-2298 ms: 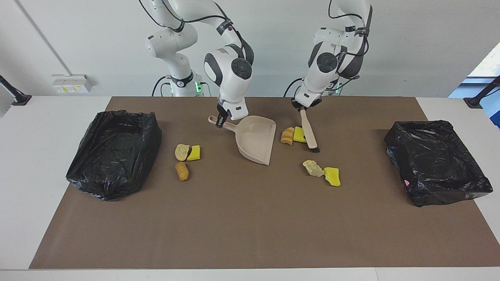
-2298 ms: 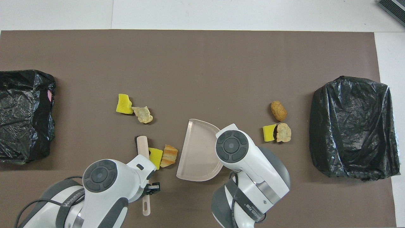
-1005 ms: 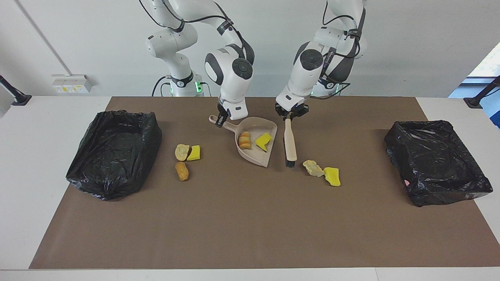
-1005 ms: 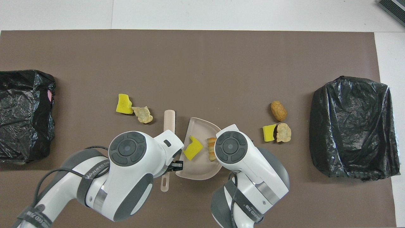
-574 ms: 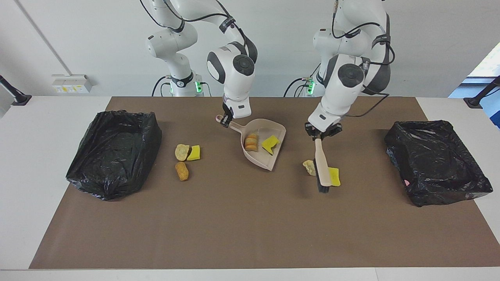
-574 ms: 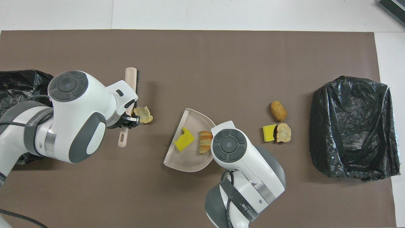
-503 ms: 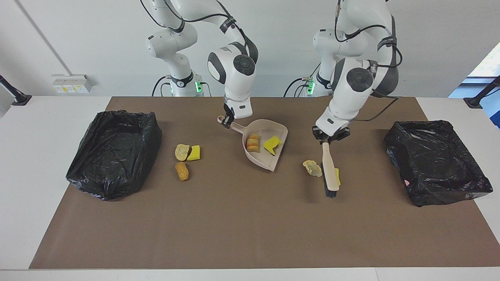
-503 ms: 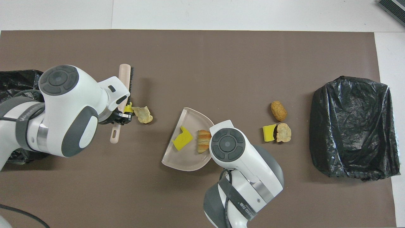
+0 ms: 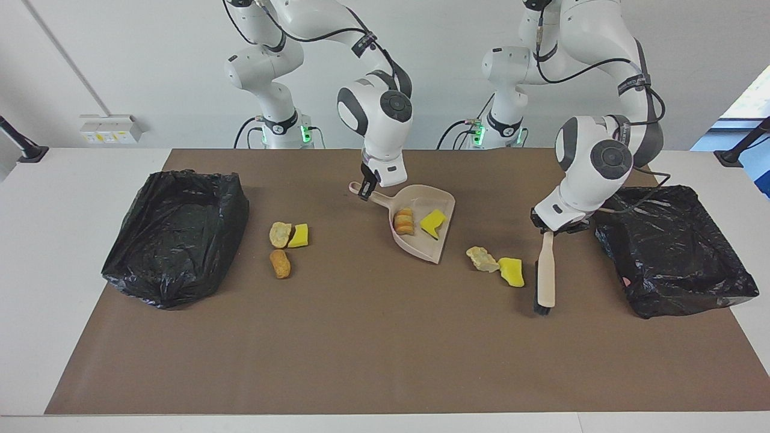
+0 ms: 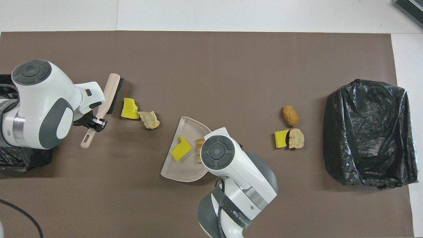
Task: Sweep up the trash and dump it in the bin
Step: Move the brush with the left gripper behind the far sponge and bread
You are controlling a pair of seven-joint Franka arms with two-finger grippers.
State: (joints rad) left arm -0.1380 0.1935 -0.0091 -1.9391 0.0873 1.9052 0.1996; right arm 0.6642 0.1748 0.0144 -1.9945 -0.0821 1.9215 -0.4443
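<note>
My right gripper point(image 9: 364, 191) is shut on the handle of the beige dustpan point(image 9: 442, 243), which tilts with its lip toward the left arm's end. A bread lump point(image 9: 404, 221) and a yellow sponge chunk point(image 9: 434, 222) lie in it. My left gripper point(image 9: 553, 227) is shut on the beige brush point(image 9: 546, 270), whose black bristles point(image 10: 116, 94) hang low beside a loose yellow sponge point(image 9: 512, 272) and tan lump point(image 9: 482, 258). That pair lies between brush and dustpan. In the overhead view the right gripper is hidden under its arm.
Three more trash bits, a tan lump point(image 9: 280, 234), a yellow sponge point(image 9: 299, 236) and an orange-brown lump point(image 9: 280, 263), lie toward the right arm's end. A black-bagged bin point(image 9: 180, 175) stands at that end, and another bin point(image 9: 680, 300) stands close to the brush.
The brush swung over the loose sponge and lump to the side near the left arm's bin. The dustpan, with its two pieces, slid toward that pair.
</note>
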